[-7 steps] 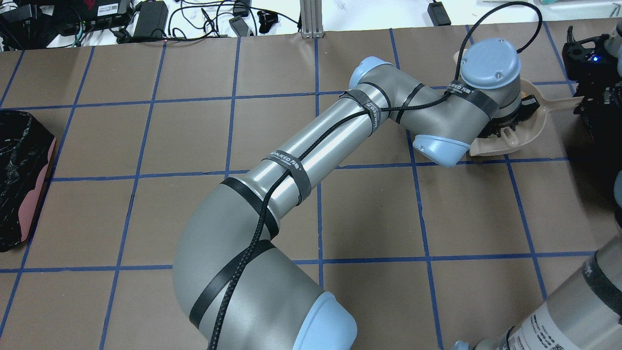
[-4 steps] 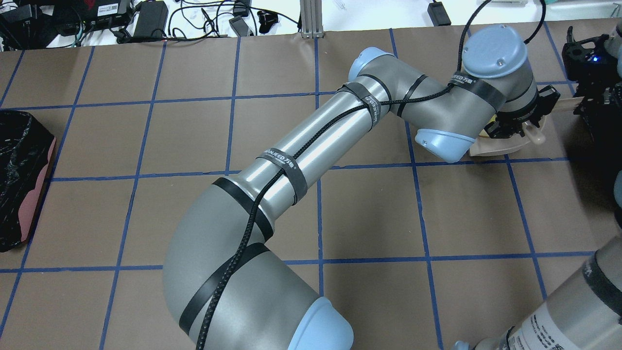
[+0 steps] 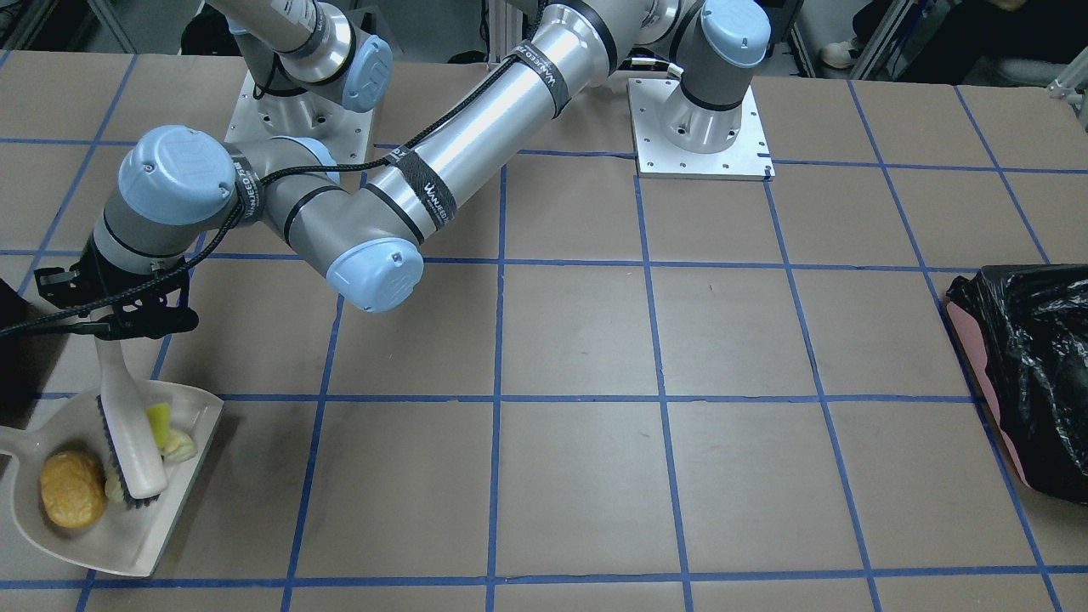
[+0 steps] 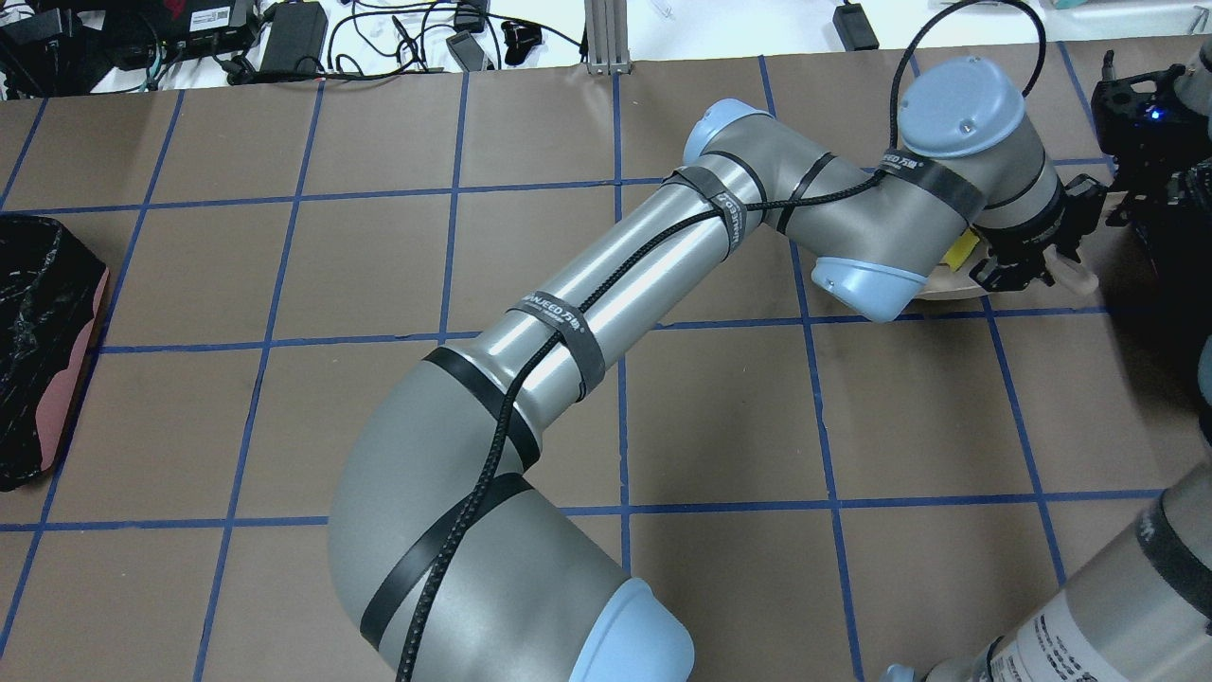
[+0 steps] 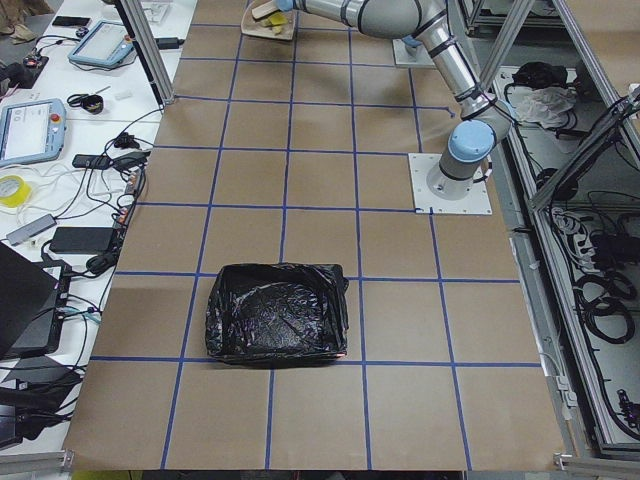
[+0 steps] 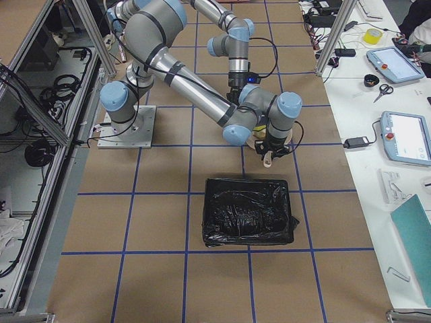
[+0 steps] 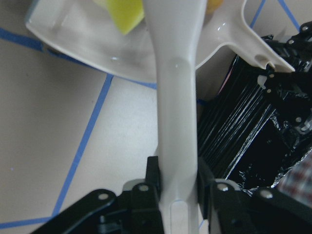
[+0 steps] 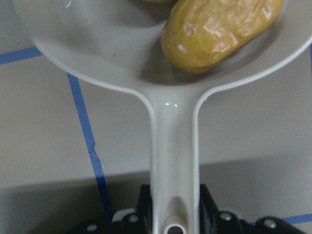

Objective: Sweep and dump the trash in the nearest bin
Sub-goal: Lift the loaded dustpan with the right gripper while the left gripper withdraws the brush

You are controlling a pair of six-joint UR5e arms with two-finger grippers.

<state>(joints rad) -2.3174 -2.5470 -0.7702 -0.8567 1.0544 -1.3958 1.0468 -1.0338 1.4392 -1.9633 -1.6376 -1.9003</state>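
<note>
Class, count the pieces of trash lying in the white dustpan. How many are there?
3: an orange-brown lump near the dustpan handle, a yellow sponge chunk and a pale piece beside the brush; the brush may hide more.

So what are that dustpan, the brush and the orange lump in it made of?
The dustpan looks like smooth, glossy cream plastic: it shows small glints. The brush seems the same moulded plastic, with dark bristles. The orange lump is wrinkled and shiny, perhaps plastic or rubber; cannot be sure.
</note>
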